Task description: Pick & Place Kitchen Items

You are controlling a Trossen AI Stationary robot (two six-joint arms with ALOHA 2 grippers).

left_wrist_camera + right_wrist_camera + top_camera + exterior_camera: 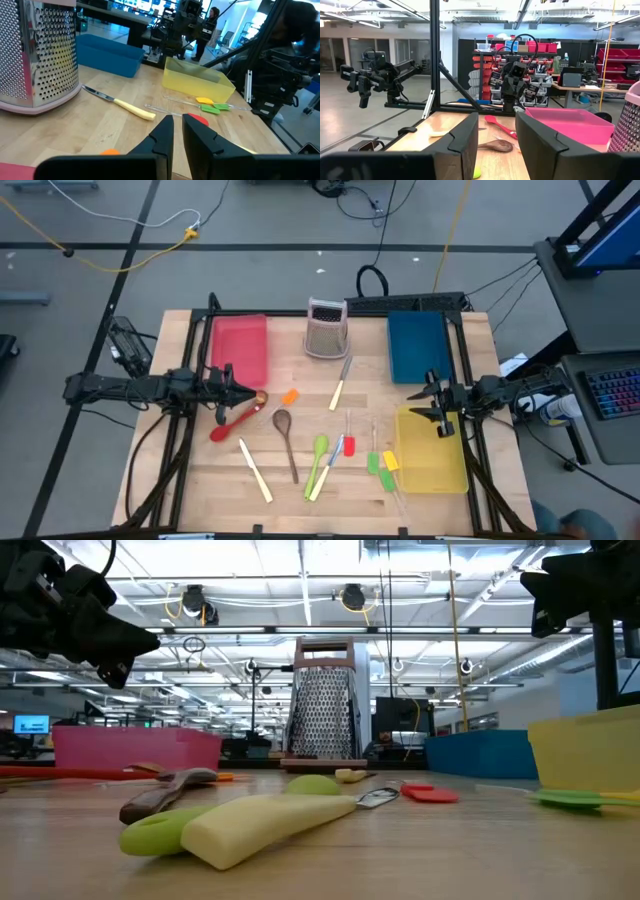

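Nearest the front edge of the tabletop lie my kitchen items: a cream-handled knife, a brown spoon, and a green spoon touching a second cream knife, with a bare strip of wood before the edge. Just right of them lie a red-headed spatula and green and yellow spatula heads, touching the yellow tray, which looks empty. Farther in, a red spoon lies under my left hand, which hangs above the tabletop, its fingers nearly closed with only a slim gap, gripping nothing. An orange spatula head and a third knife lie mid-table with open wood around them. My right hand hovers over the yellow tray's far end, fingers spread apart and empty. At the far side stand the red tray, the metal box grater and the blue tray, both trays looking empty. I can read no writing anywhere.
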